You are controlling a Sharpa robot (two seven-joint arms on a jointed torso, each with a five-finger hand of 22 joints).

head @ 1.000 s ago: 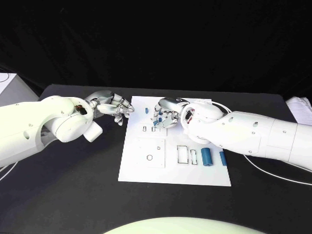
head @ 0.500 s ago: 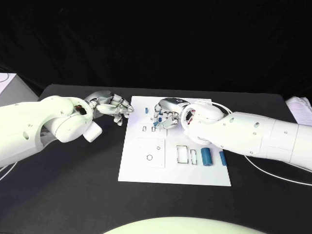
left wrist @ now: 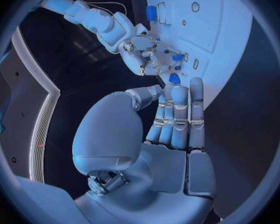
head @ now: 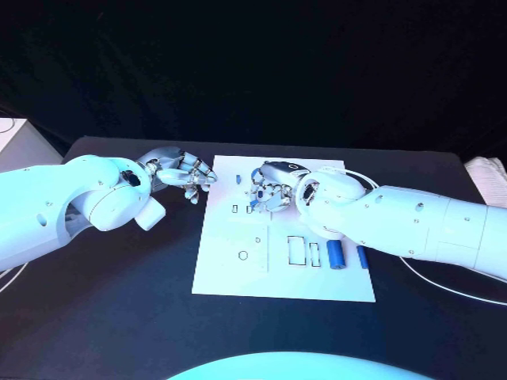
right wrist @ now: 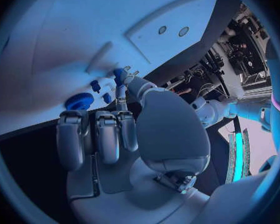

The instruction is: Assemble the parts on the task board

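Insertion under way: right hand (head: 272, 195) pinches a small blue part (right wrist: 119, 75) over the task board (head: 279, 281); next needs careful alignment (left hand (head: 183, 172), fingers loosely together, holds nothing).

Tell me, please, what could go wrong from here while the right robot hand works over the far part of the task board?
The right robot hand covers the small blue part at its fingertips from the head view, so misalignment may go unnoticed. The left robot hand hovers off the task board, which nothing seems to steady, so it could slide. The right forearm passes near two loose blue cylinders and might knock them.
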